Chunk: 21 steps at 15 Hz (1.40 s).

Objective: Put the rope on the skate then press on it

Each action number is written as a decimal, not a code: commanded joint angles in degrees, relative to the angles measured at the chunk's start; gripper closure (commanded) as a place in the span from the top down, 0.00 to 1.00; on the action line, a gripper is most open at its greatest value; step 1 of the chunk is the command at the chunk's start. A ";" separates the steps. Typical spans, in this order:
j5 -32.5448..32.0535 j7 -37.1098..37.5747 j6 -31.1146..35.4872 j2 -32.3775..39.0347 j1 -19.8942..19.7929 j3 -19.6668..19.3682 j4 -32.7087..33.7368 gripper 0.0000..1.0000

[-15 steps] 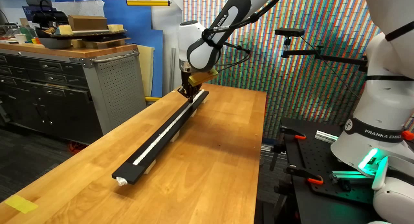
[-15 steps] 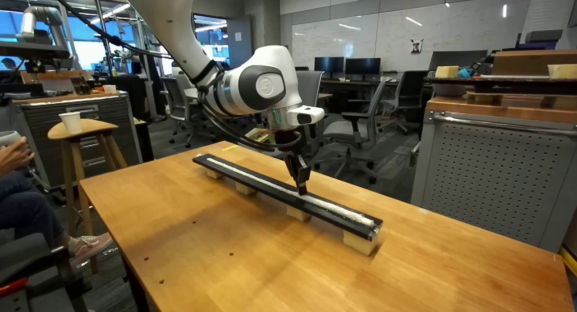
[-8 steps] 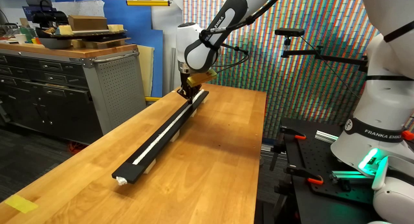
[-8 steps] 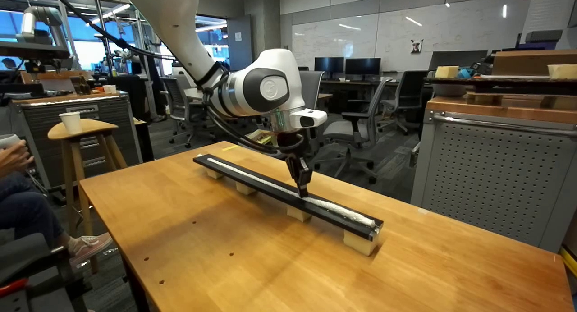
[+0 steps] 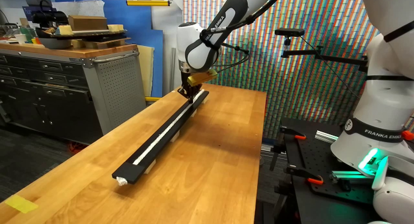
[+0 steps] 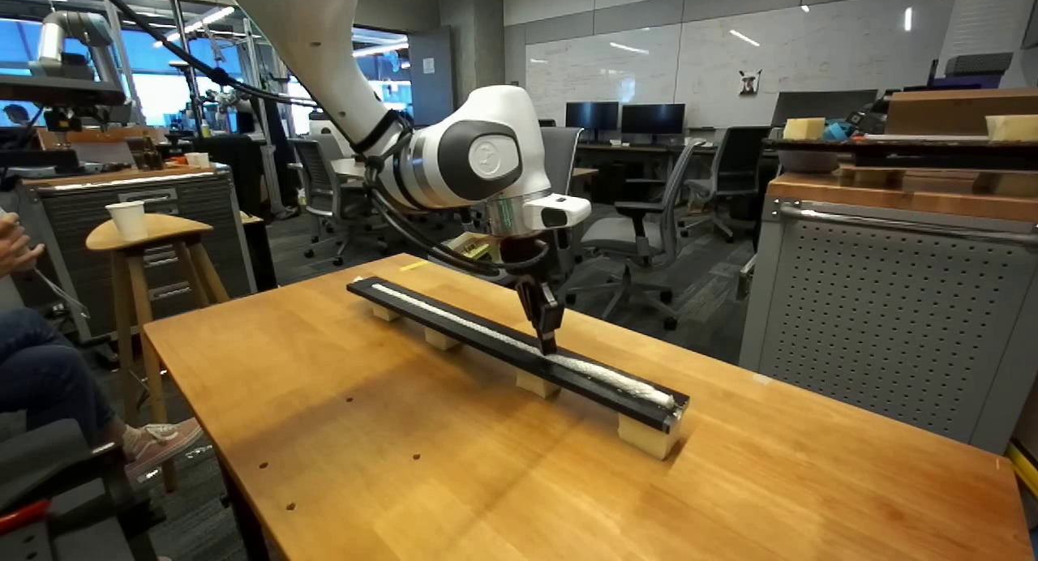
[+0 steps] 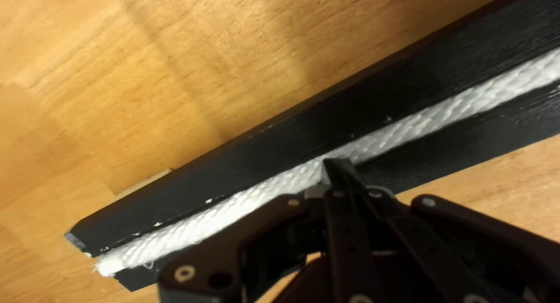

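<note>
The skate, a long black rail (image 6: 454,328), stands raised off the table in both exterior views. Lying along its groove is the white braided rope (image 5: 161,135), which runs on either side of my gripper (image 7: 336,160) in the wrist view. Its frayed end (image 7: 111,264) reaches the skate's end. My gripper points down with its fingertips together and seems to touch the top of the rope, nearer the rail's end that carries this frayed tip. Nothing shows between the fingers, and the patch of rope right beneath them is hidden.
Pale wooden blocks (image 6: 645,437) prop up the rail from the wooden table (image 6: 389,496). A white tuft (image 5: 121,181) sticks out at the rail's far end from the gripper. A seated person (image 6: 36,366) is beside the table, and a metal cabinet (image 6: 884,318) stands past it.
My gripper has shifted very slightly along the rail toward the frayed end, dipping a little and then staying nearly level. The rope and skate look unmoved. The seated person's hand has moved.
</note>
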 commanded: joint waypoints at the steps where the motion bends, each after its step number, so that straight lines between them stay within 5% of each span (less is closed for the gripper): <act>1: -0.63 0.99 2.72 -2.58 0.34 -1.43 -3.23 0.00; 21: 1.19 -0.03 -2.63 2.86 -2.23 -0.43 2.75 0.00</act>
